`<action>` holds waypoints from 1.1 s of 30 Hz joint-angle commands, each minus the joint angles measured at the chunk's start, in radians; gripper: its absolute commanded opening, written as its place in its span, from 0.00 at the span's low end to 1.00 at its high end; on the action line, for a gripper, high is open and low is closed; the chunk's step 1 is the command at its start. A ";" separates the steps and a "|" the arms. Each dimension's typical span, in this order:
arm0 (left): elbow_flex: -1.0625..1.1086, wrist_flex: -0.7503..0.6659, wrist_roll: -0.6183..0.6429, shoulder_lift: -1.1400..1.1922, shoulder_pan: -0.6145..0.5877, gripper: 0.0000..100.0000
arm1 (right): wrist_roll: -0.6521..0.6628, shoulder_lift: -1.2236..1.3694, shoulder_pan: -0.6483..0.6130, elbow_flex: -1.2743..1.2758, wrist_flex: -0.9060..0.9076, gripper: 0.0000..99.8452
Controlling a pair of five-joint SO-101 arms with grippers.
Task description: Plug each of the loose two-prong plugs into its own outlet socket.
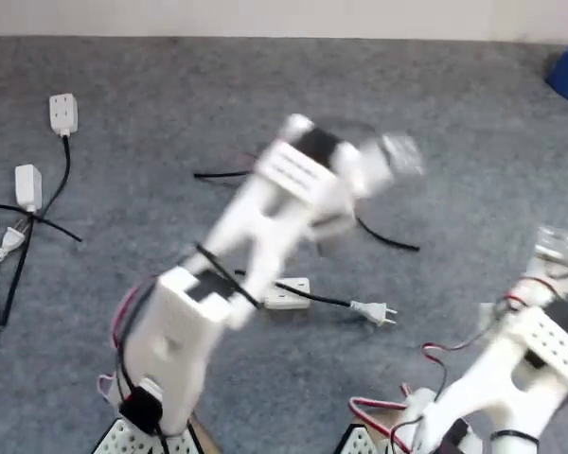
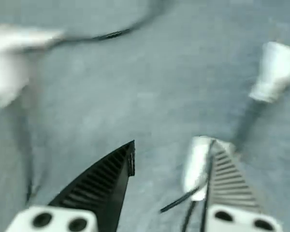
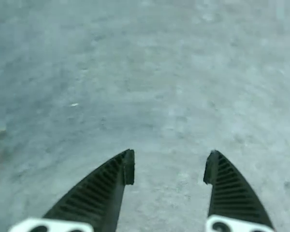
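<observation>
Left gripper (image 2: 171, 145) is hovering released, beyond the outlet socket (image 1: 286, 293); right gripper (image 3: 171, 153) is hovering released, well apart from it

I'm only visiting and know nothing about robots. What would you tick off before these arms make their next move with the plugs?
1. Left tool open: ok.
2. Left tool empty: cannot tell; a white blur sits against one finger.
3. Right tool open and empty above the carpet: ok.
4. Loose plug easy to find: ok, it lies on the carpet between the two arms.
5. Socket free to take a plug: cannot tell, it lies close beside the left arm.
6. All plugs in: not ok, that plug is still loose.
</observation>
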 commanded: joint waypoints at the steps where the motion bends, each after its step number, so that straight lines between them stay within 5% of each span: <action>1: -0.136 0.012 0.183 -0.007 -0.309 0.18 | 0.005 -0.019 -0.251 -0.056 0.071 0.24; 4: -0.139 0.015 0.259 -0.007 -0.510 0.17 | -0.003 -0.018 -0.515 -0.102 0.200 0.24; 8: -0.147 0.014 0.166 -0.016 -0.696 0.17 | -0.021 -0.018 -0.707 -0.228 0.328 0.24; 13: -0.153 0.015 0.044 -0.015 -0.826 0.17 | 0.224 -0.016 -0.883 -0.352 0.458 0.24; 22: -0.157 0.012 -0.158 -0.013 -1.004 0.17 | 0.546 -0.016 -0.906 -0.386 0.458 0.24; 33: -0.157 0.011 -0.209 -0.008 -1.124 0.17 | 0.554 -0.018 -0.981 0.002 0.110 0.24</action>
